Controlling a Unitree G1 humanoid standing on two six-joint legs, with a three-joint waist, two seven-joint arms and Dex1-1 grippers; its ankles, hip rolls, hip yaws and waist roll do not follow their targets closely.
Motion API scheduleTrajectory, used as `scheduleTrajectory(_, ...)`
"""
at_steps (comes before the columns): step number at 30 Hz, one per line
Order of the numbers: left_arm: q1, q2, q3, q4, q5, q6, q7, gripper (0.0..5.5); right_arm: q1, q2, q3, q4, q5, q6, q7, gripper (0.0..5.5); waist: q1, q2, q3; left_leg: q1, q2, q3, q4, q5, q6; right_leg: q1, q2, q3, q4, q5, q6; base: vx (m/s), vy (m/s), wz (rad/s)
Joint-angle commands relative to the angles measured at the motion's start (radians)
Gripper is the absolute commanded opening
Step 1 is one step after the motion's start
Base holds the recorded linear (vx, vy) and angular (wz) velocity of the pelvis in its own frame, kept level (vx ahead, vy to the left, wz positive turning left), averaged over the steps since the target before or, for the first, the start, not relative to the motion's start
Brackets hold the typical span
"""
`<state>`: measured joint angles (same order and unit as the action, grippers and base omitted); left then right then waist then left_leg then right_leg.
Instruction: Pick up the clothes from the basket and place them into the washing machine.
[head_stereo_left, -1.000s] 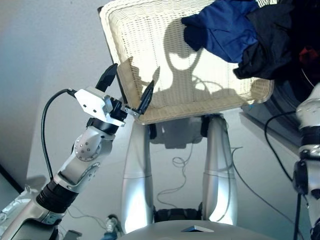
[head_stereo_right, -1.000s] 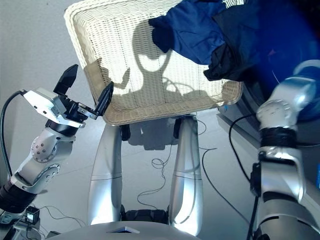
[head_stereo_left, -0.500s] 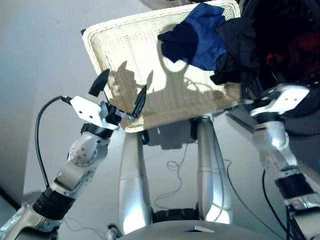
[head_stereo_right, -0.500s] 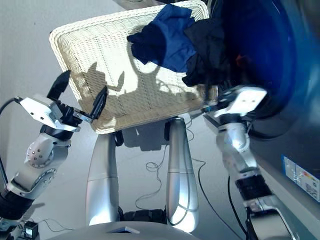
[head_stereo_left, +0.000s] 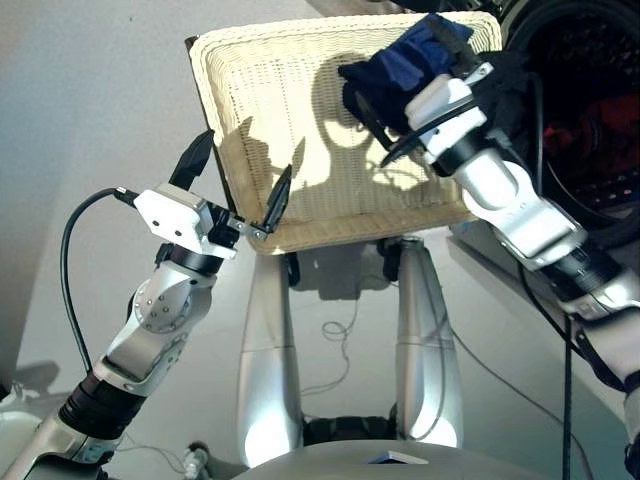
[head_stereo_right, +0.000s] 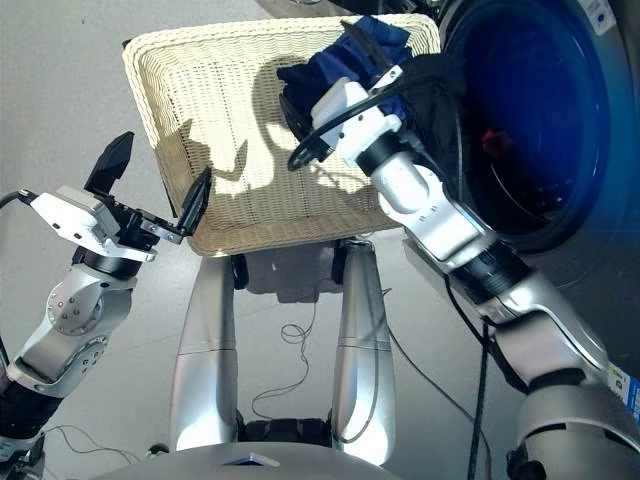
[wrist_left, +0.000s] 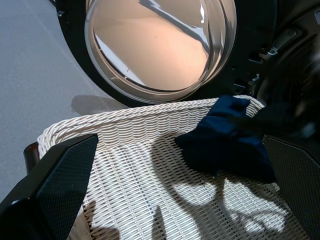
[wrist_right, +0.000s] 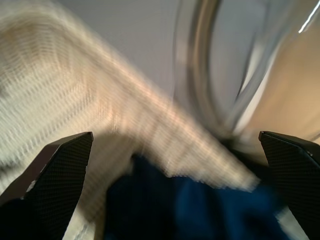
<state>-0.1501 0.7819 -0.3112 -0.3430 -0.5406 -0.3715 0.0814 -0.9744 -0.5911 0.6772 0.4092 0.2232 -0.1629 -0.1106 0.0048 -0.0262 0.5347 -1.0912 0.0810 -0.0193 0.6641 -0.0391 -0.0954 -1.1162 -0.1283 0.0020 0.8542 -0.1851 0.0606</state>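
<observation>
Basket (head_stereo_left: 300, 120); right gripper (wrist_right: 165, 165) spread over navy garment (head_stereo_left: 405, 70)

We see the basket (head_stereo_left: 250, 90) as woven wicker, cream-white and matt, its weave ribbed and rough. The navy garment (head_stereo_left: 405, 65) in it is soft, matt cloth lying in folds, and the black garment (head_stereo_right: 440, 85) beside it looks matt too. The washing machine (head_stereo_right: 530, 130) has a dark, smooth front, and its door (wrist_left: 157, 45) is glossy glass in a black rim. The left gripper (head_stereo_left: 235, 175) has matt black fingers with a fine textured face, on a smooth white plastic housing.
</observation>
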Motion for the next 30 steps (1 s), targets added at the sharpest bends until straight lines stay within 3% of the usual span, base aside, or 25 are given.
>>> scheduleTrajectory(1, -0.007, -0.027, 0.005, -0.067, -0.015, -0.052, -0.015, 5.50, -0.058, 0.038, -0.002, 0.069, 0.047, -0.030, 0.003, 5.50, 0.010, 0.011, -0.015, -0.003, -0.016, 0.050, 0.006, -0.013, 0.022, -0.006, 0.015, -0.001, -0.160, 0.157, 0.018, 0.000, 0.000, 0.000)
scheduleTrajectory(7, -0.022, -0.062, -0.005, -0.052, -0.011, -0.051, -0.015, 5.50, -0.097, 0.139, -0.046, 0.332, 0.116, -0.022, 0.001, 5.50, 0.023, 0.030, -0.015, -0.011, -0.021, 0.048, 0.009, -0.012, 0.022, -0.014, 0.011, -0.005, -0.153, 0.153, 0.015, 0.000, 0.000, 0.000)
scheduleTrajectory(12, -0.023, -0.074, -0.005, -0.059, -0.007, -0.045, -0.016, 5.50, -0.131, 0.141, -0.062, 0.507, 0.079, 0.003, -0.006, 5.50, 0.028, 0.043, -0.015, -0.031, -0.025, 0.042, 0.026, -0.016, 0.019, -0.032, 0.008, -0.008, -0.129, 0.139, 0.012, 0.000, 0.000, 0.000)
scheduleTrajectory(20, -0.012, -0.075, -0.003, -0.063, 0.005, -0.033, -0.008, 5.50, -0.187, 0.068, -0.087, 0.689, 0.034, 0.023, -0.017, 5.50, 0.024, 0.050, -0.015, -0.083, -0.028, 0.034, 0.090, -0.033, 0.015, -0.083, 0.000, -0.015, -0.047, 0.104, 0.005, 0.000, 0.000, 0.000)
scheduleTrajectory(30, -0.013, -0.054, -0.016, -0.076, 0.006, -0.033, 0.000, 5.50, -0.290, -0.032, -0.029, 0.674, -0.022, 0.018, -0.057, 5.50, 0.016, 0.041, -0.015, -0.113, -0.026, 0.022, 0.104, -0.029, 0.010, -0.112, -0.001, -0.023, -0.027, 0.099, 0.005, 0.000, 0.000, 0.000)
